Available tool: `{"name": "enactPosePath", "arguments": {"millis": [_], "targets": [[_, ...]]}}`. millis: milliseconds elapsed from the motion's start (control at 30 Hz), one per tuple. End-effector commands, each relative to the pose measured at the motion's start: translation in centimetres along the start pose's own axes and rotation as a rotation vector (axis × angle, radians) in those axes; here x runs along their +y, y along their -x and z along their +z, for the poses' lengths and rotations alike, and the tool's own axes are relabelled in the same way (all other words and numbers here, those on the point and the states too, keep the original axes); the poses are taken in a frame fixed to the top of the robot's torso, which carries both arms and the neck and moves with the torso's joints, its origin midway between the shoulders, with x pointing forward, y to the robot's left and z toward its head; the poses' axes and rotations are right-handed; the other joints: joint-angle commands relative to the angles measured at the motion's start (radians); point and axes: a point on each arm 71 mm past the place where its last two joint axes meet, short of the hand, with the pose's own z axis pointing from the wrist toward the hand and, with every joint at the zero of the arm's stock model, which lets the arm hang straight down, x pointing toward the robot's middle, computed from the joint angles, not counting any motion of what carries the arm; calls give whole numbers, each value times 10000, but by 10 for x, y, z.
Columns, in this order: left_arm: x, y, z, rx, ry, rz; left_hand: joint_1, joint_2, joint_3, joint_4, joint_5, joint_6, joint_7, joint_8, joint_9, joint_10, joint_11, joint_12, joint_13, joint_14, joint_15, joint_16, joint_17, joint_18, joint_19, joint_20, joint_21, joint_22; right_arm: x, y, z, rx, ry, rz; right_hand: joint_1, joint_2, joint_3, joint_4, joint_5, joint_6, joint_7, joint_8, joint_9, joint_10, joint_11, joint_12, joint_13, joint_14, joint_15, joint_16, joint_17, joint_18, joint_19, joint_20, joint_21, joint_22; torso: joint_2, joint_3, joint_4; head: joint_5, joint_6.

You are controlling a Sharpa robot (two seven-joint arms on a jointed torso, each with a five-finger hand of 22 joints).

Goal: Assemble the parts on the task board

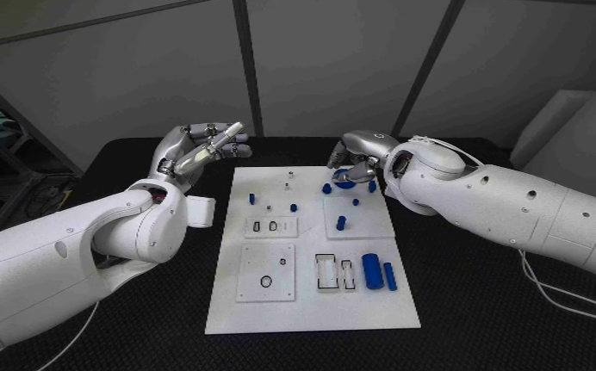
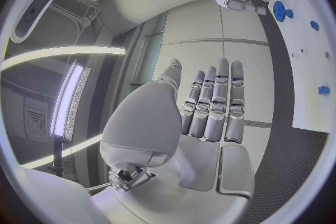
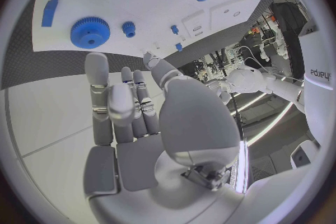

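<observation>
The white task board (image 1: 311,302) lies in the middle of the black table. On it are a blue gear (image 1: 345,187), several small blue pegs (image 1: 251,198), and a thick blue cylinder (image 1: 370,269) beside a thinner blue bar (image 1: 388,276). My right hand (image 1: 356,164) hovers just above the gear at the board's far right corner, fingers apart and empty. In the right wrist view the gear (image 3: 90,32) lies beyond the fingertips (image 3: 96,61) of that hand (image 3: 126,103). My left hand (image 1: 205,151) is raised off the board's far left corner, fingers straight, holding nothing; the left wrist view shows this hand (image 2: 210,106) flat.
A small white box (image 1: 202,212) at my left wrist is part of the arm. A thin cable (image 1: 547,289) trails over the table (image 1: 472,319) at the right. Grey wall panels stand close behind the table's far edge.
</observation>
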Motion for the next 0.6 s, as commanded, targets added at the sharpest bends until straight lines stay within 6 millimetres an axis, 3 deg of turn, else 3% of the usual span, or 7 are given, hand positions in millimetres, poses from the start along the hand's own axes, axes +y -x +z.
{"name": "enactPosePath", "arguments": {"millis": [33, 300, 600], "targets": [[-3, -5, -1, 320, -60, -53, -80, -43, -2, -90, -46, 37, 67, -59, -7, -18, 41, -75, -4, -135, 43, -117, 7, -114, 22, 32, 31, 9, 1, -3, 1, 625, -287, -888, 26, -127, 95, 53, 2, -126, -7, -43, -17, -192, 25, -40, 6, 511, 46, 569, 662, -202, 63, 44, 648, 752, 133, -30, 28, -41, 27], [-4, -8, -2, 422, -56, -113, -119, -34, -22, -124, -45, 40, 94, -113, -6, -33, 67, -132, -2, -214, 77, -211, 11, -123, -59, 56, 21, 1, 3, -5, 4, 774, -335, -1070, 148, -121, 177, 154, 37, -197, -12, -35, -12, -330, 45, -30, 7, 505, 54, 1181, 1362, -292, 82, 128, 1390, 1603, 196, -42, 75, -68, 82], [-4, -10, -3, 466, -41, -138, -140, -24, -30, -134, -45, 32, 110, -140, -7, -51, 83, -161, -4, -240, 91, -246, 14, -125, -91, 67, 18, -2, 3, -7, 10, 800, -400, -1153, 221, -95, 301, 169, 42, -284, -25, -50, -19, -292, 34, -12, 10, 509, 33, 1388, 1600, -335, 135, 169, 1696, 1978, 258, -30, 87, -33, 46]]}}
